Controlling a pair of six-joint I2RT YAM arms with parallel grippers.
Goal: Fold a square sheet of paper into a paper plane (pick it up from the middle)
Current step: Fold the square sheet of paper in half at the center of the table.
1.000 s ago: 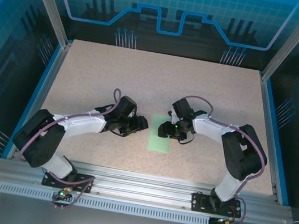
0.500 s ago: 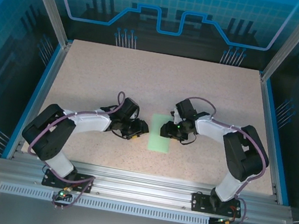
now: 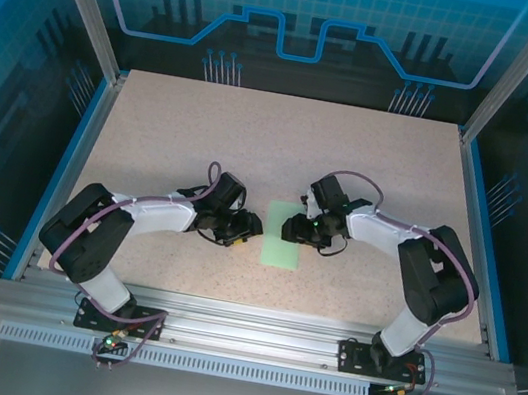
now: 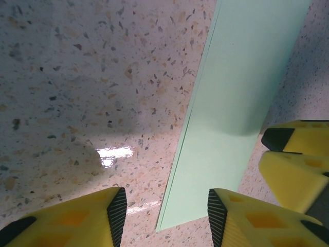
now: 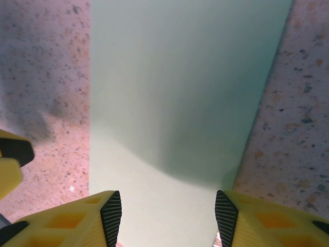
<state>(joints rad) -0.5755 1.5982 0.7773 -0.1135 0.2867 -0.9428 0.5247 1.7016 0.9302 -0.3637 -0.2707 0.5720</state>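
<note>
Paper (image 3: 279, 250), a narrow mint-green strip, lies flat on the table (image 3: 254, 135). We see our right gripper (image 5: 168, 211) with jaws parted across the strip's width, our left gripper (image 4: 164, 206) with jaws apart, one strip corner between them.

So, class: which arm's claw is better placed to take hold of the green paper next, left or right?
Probably right. The right claw, open, sits over the folded paper, which spans the gap between its fingers. The left claw, also open, straddles just the paper's edge and bare table.
</note>
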